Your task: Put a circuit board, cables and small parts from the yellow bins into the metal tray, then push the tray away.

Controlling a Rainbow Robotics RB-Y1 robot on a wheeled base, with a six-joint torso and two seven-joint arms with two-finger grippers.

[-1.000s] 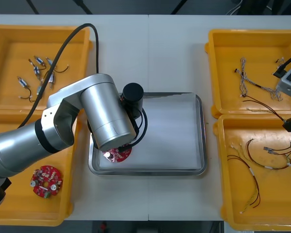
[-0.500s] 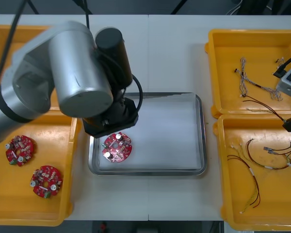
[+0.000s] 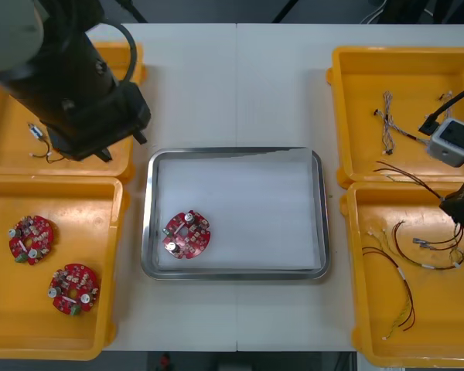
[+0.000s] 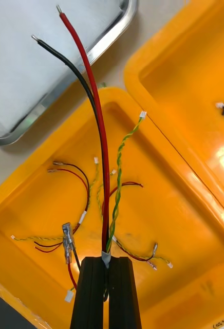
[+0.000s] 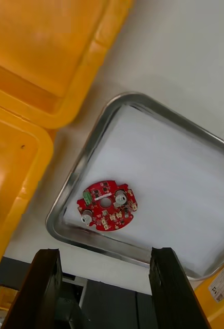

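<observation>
**Board in tray, right gripper clamped on cables**

One red circuit board (image 3: 187,235) lies in the near left corner of the metal tray (image 3: 319,216). The left gripper (image 5: 104,253) hovers high by the tray's left side, fingers spread wide and empty. The right gripper (image 4: 107,263) pinches a bundle of red, black and twisted cables (image 4: 93,92) over the near right yellow bin (image 4: 184,205)

On table (image 3: 240,85): metal tray (image 3: 322,216) centred between side bins, circuit board (image 3: 187,235) in its near-left corner; two boards (image 3: 31,239) in near-left bin (image 3: 117,247); cables (image 3: 406,267) in near-right bin (image 3: 354,309).
</observation>
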